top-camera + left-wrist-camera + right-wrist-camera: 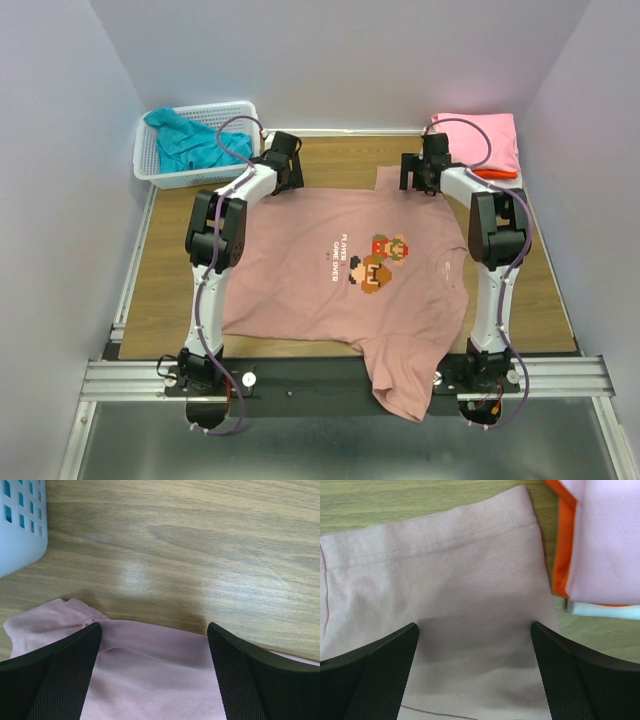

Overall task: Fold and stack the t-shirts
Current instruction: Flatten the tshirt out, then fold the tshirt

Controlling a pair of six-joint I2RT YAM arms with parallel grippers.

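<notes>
The dusty-pink t-shirt (340, 270) with pixel figures lies spread flat on the wooden table, one sleeve hanging over the near edge. My left gripper (285, 170) is open over its far left corner; the wrist view shows the shirt's edge (150, 665) between the spread fingers (60, 675). My right gripper (420, 178) is open over the far right sleeve (445, 580), its fingers (580, 675) apart above the cloth. A teal shirt (190, 140) lies in the basket. A folded stack with a bright pink shirt (485, 140) on top sits at the far right; orange (562, 545) and white layers show beneath it.
The white lattice basket (160, 175) stands at the far left; its corner shows in the left wrist view (20, 525). Grey walls close in on three sides. A metal rail (320, 378) runs along the near edge.
</notes>
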